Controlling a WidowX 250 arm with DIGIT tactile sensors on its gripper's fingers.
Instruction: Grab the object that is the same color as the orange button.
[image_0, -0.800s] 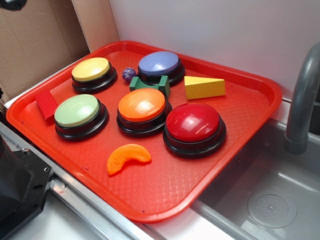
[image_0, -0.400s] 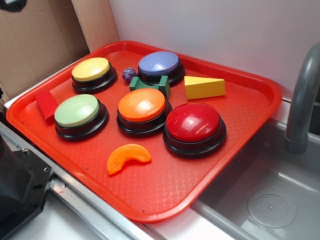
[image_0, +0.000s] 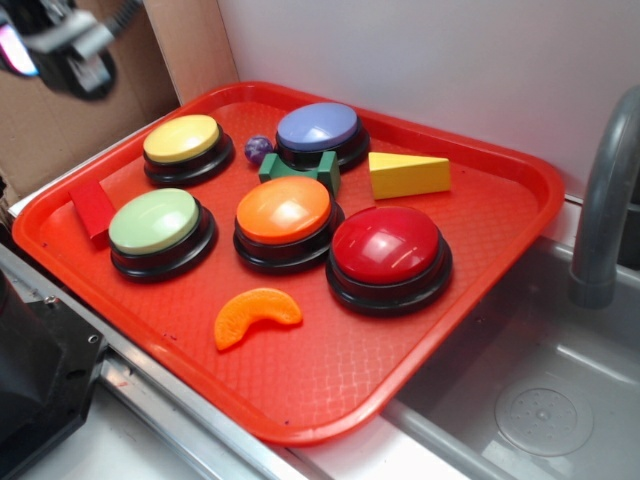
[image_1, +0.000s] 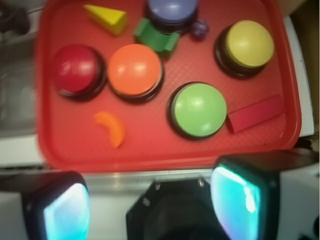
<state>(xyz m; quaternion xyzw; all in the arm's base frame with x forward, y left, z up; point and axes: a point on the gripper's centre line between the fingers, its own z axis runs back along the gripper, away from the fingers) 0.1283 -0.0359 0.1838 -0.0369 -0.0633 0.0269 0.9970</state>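
Approach step, grasp not yet begun. The gripper (image_0: 60, 55) sits high at the tray's (image_0: 520, 215) far-left corner in the exterior view, blurred and well apart from every object. The target, an orange crescent (image_0: 257, 315), lies flat on the tray floor near the front rim, just in front of the orange button (image_0: 284, 212) and beside the red button (image_0: 387, 246), touching neither. Judged next move: travel across the tray to a point above the crescent, turn the fingers to span its narrow width, then descend in front of the two buttons' bases without pressing either dome.

The wrist view looks straight down and shows what the exterior view cannot: both fingers (image_1: 240, 197) in the lower corners, spread wide with nothing between them, so the jaws stand apart and empty. It also places the crescent (image_1: 112, 128) only a little left of the gripper's centreline. The exterior view shows the sink (image_0: 545, 410) and faucet (image_0: 605, 190) to the tray's right, and the gripper's height above the tray
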